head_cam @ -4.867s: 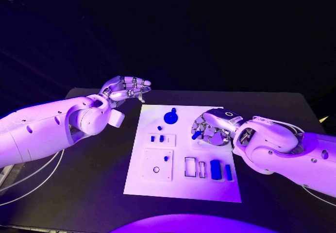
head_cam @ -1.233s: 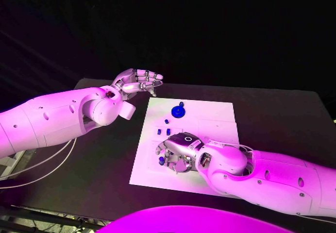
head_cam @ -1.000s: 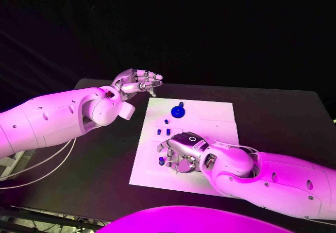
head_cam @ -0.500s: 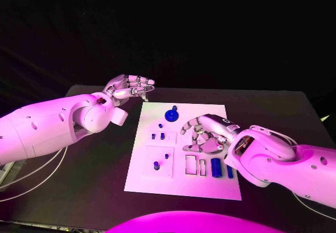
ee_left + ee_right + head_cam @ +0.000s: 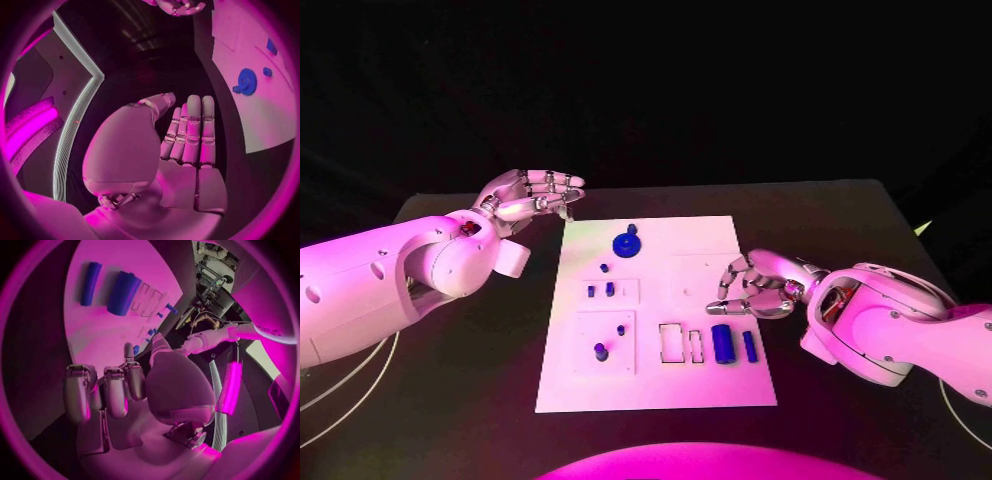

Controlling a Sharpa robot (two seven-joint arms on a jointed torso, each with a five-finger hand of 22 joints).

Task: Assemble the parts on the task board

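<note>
The white task board [image 5: 661, 385] lies mid-table. On it are a blue gear [image 5: 629, 243], small blue pieces [image 5: 599, 291] in a slotted plate, two blue pegs [image 5: 600, 351] standing in the square plate, and two blue blocks [image 5: 723, 343] beside two bare slots [image 5: 669, 342]. My right hand [image 5: 759, 285] hovers at the board's right edge, fingers half curled and apart from the thumb, holding nothing. My left hand [image 5: 531, 195] is raised off the board's far left corner, fingers loosely extended and bare. The left wrist view shows that hand [image 5: 181, 150] and the gear [image 5: 247, 81]. The right wrist view shows the right hand [image 5: 125, 405] and the blocks [image 5: 124, 292].
The black table [image 5: 848, 215] runs round the board, with bare room to the far right and the near left [image 5: 459, 400]. My left forearm [image 5: 387, 280] lies over the table's left side, my right forearm [image 5: 906, 325] over its right side.
My right hand has left a blue peg standing in the square plate, lifted, and drawn back to the board's right edge. The left hand has stayed raised. The camera has shifted.
</note>
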